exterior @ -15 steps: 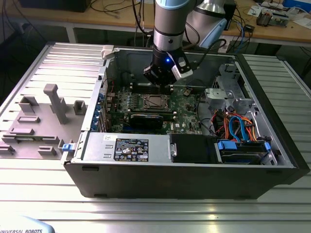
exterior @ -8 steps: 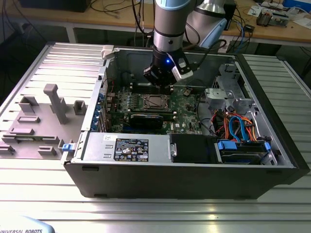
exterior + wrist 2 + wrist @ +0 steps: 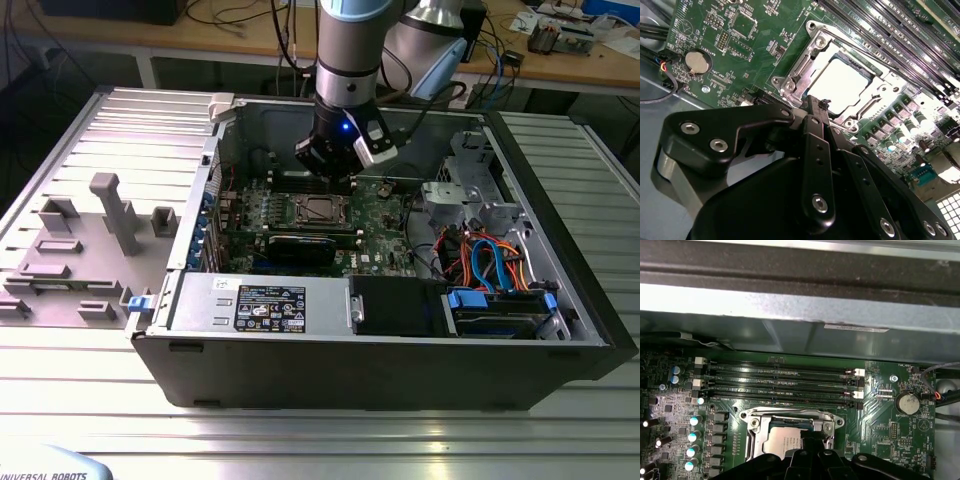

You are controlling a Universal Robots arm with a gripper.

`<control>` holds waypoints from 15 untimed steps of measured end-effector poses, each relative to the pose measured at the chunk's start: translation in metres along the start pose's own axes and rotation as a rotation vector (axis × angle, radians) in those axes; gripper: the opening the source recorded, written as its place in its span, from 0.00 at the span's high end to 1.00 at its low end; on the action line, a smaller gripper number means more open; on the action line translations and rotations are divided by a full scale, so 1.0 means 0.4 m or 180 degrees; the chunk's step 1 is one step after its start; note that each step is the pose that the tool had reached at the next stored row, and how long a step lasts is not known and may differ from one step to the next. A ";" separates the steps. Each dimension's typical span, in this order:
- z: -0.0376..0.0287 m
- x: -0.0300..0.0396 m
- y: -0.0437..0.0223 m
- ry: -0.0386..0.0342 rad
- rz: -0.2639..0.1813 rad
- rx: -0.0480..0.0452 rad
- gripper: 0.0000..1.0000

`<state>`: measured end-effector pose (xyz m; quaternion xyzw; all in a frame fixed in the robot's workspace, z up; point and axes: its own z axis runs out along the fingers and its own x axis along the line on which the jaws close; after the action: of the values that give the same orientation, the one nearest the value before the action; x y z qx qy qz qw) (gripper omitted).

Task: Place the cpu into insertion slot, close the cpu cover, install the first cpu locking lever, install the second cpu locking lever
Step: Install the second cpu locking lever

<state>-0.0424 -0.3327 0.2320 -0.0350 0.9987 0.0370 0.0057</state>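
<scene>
The cpu point(image 3: 842, 82) lies in the insertion slot point(image 3: 298, 210) on the green motherboard, its shiny top bright in both wrist views. The silver cpu cover point(image 3: 802, 67) lies flat around it, framing the chip through its window. My gripper point(image 3: 816, 102) hangs just above the socket's edge, its black fingers point(image 3: 812, 130) pressed together with nothing visible between them. In the exterior view the gripper point(image 3: 337, 178) sits inside the open computer case, right behind the socket. In the first wrist view the gripper point(image 3: 812, 441) overlaps the cpu point(image 3: 782, 444) and the cover point(image 3: 790, 416).
Long memory slots point(image 3: 780, 385) run beside the socket, with the case wall point(image 3: 790, 305) beyond. A coin battery point(image 3: 697, 61) sits nearby. A black graphics card point(image 3: 300, 245), power supply point(image 3: 260, 300) and coloured cables point(image 3: 490, 260) crowd the case. Grey fixtures point(image 3: 115, 210) stand at the exterior view's left.
</scene>
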 end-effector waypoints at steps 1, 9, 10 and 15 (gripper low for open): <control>0.000 0.000 -0.001 0.0000 0.0000 0.0000 0.89; -0.001 0.001 -0.010 0.0000 0.0001 0.0000 0.89; -0.001 0.001 -0.010 0.0000 0.0001 0.0000 0.89; -0.002 0.001 -0.010 0.0000 0.0001 0.0000 0.89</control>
<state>-0.0425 -0.3370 0.2326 -0.0349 0.9987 0.0369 0.0057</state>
